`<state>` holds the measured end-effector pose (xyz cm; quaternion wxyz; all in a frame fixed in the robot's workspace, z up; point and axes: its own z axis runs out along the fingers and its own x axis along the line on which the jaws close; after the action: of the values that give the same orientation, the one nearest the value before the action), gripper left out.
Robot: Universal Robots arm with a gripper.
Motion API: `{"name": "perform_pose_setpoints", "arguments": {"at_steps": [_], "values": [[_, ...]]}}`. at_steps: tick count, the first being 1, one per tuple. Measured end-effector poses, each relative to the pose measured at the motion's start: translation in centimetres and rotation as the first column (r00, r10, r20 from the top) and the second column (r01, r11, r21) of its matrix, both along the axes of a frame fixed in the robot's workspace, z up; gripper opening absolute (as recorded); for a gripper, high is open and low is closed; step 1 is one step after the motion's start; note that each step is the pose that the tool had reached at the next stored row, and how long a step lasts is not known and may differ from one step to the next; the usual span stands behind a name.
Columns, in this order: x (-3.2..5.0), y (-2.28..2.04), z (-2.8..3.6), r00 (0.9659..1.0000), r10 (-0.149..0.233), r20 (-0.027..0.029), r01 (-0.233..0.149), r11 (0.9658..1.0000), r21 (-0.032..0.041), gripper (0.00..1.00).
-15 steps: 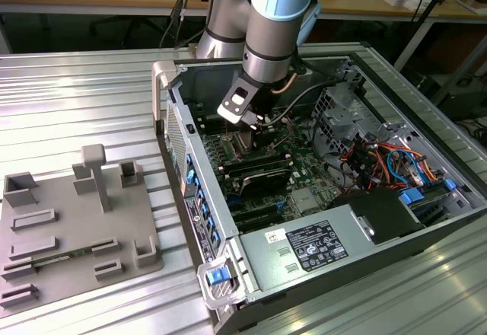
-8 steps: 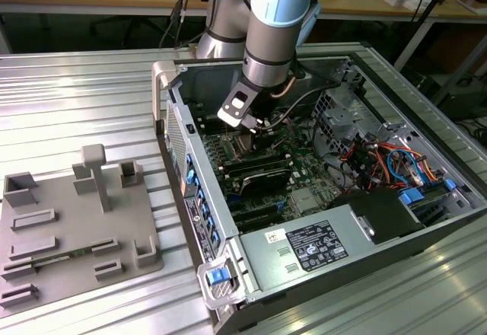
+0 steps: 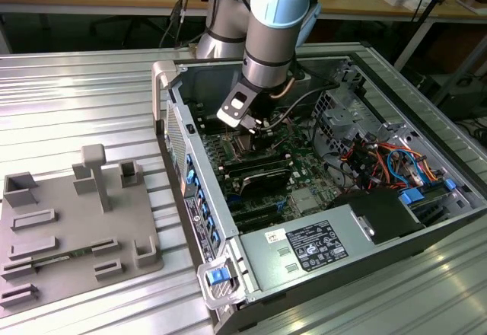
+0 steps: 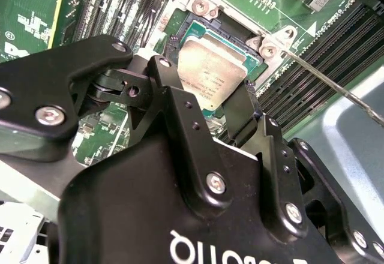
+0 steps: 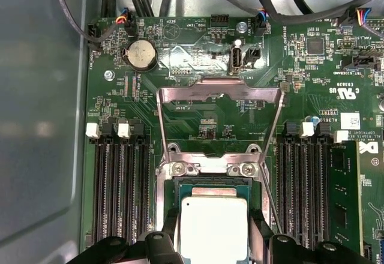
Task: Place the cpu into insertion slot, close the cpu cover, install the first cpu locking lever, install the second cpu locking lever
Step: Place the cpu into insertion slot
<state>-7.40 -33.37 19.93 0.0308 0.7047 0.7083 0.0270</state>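
the cpu point(image 5: 213, 228) sits silver top up in the insertion slot point(image 4: 207, 19), and i see my gripper point(image 4: 203, 85) clamped on its two opposite edges; the cpu cover point(image 5: 219, 86) is swung open off the slot, inside the open computer case point(image 3: 192, 190)

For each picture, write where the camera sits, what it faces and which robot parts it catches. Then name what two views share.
Exterior view: off the arm, raised, looking down into the open computer case; shows the arm and claw.
First wrist view: on the wrist, facing the motherboard squarely, cpu cover standing open; part of the claw shows.
Second wrist view: on the wrist, looking obliquely past the claw's black body.
Shared: both wrist views show the cpu at the insertion slot.
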Motion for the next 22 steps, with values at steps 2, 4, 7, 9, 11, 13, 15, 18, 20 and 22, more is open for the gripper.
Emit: {"name": "perform_pose_setpoints", "arguments": {"at_steps": [2, 4, 7, 9, 11, 13, 15, 18, 20, 22], "values": [[0.04, 0.0, -0.01, 1.0, -0.002, 0.0001, 0.002, 1.0, 0.0, 0.55], [0.05, 0.0, -0.02, 1.0, -0.001, 0.0, 0.001, 1.0, -0.0002, 0.55], [0.06, 0.01, -0.1, 1.0, -0.001, 0.0002, 0.001, 1.0, 0.0, 0.55], [0.06, 0.01, -0.17, 1.0, -0.001, -0.0002, 0.001, 1.0, -0.0004, 0.55], [0.05, 0.02, -0.23, 1.0, 0.0, -0.0003, 0.0, 1.0, -0.0006, 0.55], [0.05, 0.05, -0.32, 1.0, 0.0, -0.0004, 0.0, 1.0, -0.0008, 0.55], [0.05, 0.09, -0.39, 1.0, 0.0, -0.0002, 0.0, 1.0, -0.0004, 0.55], [0.06, 0.12, -0.43, 1.0, 0.0, -0.0003, 0.0, 1.0, -0.0004, 0.55], [0.11, 0.12, -0.44, 1.0, 0.0, -0.0004, 0.0, 1.0, -0.0002, 0.55], [0.15, 0.12, -0.44, 1.0, 0.003, -0.0002, -0.003, 1.0, -0.0003, 0.55]]}}
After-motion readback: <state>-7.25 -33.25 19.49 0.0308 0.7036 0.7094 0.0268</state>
